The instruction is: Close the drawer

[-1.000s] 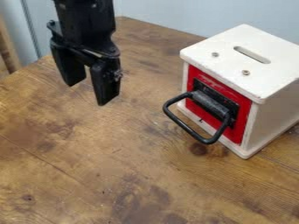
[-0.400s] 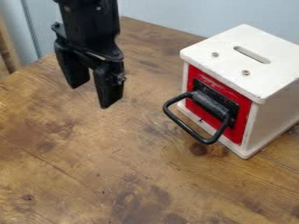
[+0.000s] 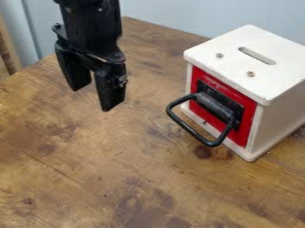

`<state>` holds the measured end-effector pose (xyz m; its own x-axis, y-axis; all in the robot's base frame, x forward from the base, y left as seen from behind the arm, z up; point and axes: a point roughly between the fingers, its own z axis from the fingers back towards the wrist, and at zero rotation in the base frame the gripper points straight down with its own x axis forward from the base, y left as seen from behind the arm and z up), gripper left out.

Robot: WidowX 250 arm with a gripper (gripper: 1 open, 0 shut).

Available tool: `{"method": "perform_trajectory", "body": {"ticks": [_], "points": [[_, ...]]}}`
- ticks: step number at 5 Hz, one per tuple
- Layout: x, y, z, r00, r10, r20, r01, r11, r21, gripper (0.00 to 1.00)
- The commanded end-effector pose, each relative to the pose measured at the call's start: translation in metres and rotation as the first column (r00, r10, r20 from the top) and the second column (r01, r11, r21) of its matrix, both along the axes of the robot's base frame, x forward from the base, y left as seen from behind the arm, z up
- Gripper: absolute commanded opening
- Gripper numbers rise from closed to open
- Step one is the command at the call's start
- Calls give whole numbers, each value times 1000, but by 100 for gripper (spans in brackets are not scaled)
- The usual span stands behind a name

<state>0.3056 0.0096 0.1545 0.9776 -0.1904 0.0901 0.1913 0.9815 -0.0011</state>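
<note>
The black tool (image 3: 95, 93), fingers apart and holding nothing, has barely moved; the drawer (image 3: 220, 109), at the white box's (image 3: 268, 76) front, looks shut, so no push remains.

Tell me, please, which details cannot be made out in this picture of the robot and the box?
Camera view, what stays unclear:
- Inside of the white box: hidden by its walls and the red front panel.
- Small print on the red panel: too small to read.
- Upper part of the robot arm: cut off by the top edge.
- Far sides of the box: turned away from the camera.
</note>
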Motion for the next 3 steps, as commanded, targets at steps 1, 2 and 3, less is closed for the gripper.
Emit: {"method": "perform_trajectory", "body": {"ticks": [1,2,3], "points": [[0,4,15,998,19,52,-19,1000,-1,100],[0,6,18,998,30,59,-30,1000,0,100],[0,8,20,997,35,68,-35,999,2,100]]}}
